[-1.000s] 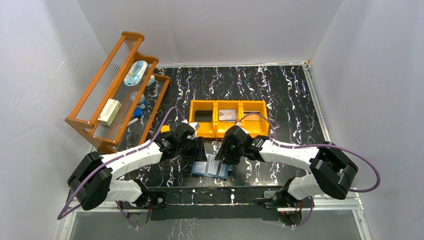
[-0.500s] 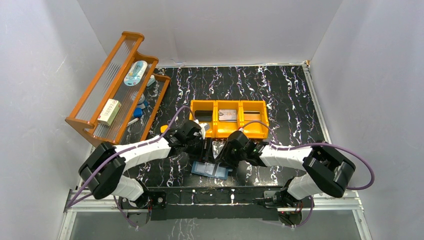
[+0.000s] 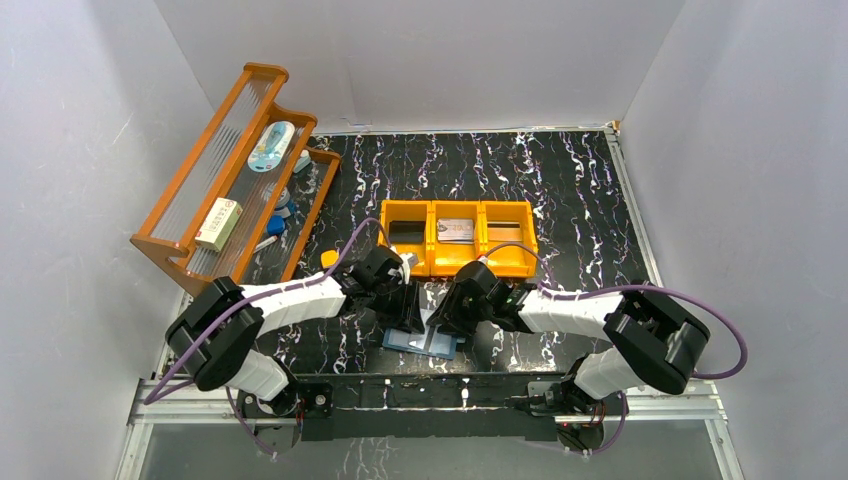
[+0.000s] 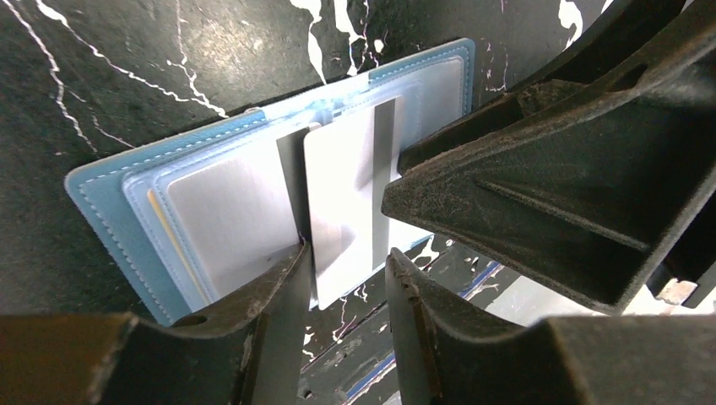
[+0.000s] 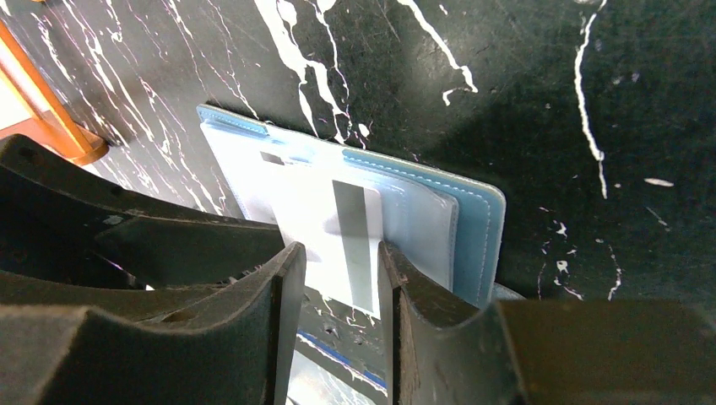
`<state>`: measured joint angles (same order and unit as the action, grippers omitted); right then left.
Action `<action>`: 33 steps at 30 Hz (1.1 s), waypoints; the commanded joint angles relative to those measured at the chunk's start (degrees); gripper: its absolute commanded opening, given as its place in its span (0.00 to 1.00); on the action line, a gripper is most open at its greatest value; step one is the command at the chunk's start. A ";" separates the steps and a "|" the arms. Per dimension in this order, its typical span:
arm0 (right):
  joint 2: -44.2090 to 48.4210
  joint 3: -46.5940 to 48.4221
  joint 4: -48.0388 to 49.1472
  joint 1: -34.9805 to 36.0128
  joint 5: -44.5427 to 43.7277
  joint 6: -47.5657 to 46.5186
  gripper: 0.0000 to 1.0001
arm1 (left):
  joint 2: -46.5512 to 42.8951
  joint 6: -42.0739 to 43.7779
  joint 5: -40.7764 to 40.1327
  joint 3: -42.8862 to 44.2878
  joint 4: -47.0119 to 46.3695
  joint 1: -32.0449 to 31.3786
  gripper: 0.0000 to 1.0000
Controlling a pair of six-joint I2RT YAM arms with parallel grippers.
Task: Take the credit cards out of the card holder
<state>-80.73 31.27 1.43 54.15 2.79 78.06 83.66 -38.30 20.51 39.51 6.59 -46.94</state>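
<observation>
Both arms have shifted only a little since a second ago: your left gripper (image 4: 347, 251) was already over the card holder (image 3: 430, 343), and so was the right gripper (image 5: 339, 249). You'll find the holder lying open on the black marbled table (image 3: 560, 180), in front of the orange bin (image 3: 505, 262), under both grippers. One pale credit card (image 4: 338, 194) juts from its pocket past the holder's edge (a grey stripe runs down it). Its end lies between the left fingers (image 4: 279, 287), its edges right at both pads, and the right wrist view shows it likewise between the right fingers (image 5: 405, 287). Whether either pair is actually squeezing, you cannot tell. A second silvery card (image 4: 228, 211) sits tucked in the other pocket.
</observation>
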 commanded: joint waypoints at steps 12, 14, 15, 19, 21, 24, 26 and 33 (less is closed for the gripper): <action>-3.46 -1.68 -6.55 0.25 -3.02 -0.78 0.46 | -0.51 -1.28 2.59 -1.60 -0.77 0.09 0.12; -3.59 -1.43 -6.77 0.25 -3.11 -0.80 0.46 | -0.57 -1.31 2.73 -1.53 -0.88 0.21 0.05; -3.64 -1.43 -6.91 0.24 -3.06 -0.81 0.46 | -0.59 -1.25 2.94 -1.47 -0.84 0.11 0.02; -3.28 -1.30 -8.15 0.25 -3.76 -0.72 0.46 | -1.05 -0.81 2.55 -1.01 0.22 0.19 0.00; -2.64 -1.21 -9.08 0.31 -4.63 -0.66 0.46 | -1.56 -0.27 1.60 -0.72 1.26 0.20 0.00; -1.63 -0.69 -10.73 0.24 -6.22 -1.12 0.46 | -2.51 0.93 -1.31 -0.17 3.86 0.18 0.00; -1.15 -0.11 -11.82 0.24 -6.83 -1.39 0.46 | -3.26 1.51 -2.84 -0.09 5.23 0.26 0.00; -0.84 0.46 -12.59 0.24 -7.10 -1.84 0.46 | -5.00 1.36 -4.45 -0.77 6.16 0.18 0.00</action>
<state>-80.79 32.58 -1.45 54.46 1.02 78.26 80.86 -37.95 18.26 38.26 9.67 -46.61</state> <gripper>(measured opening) 0.457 0.009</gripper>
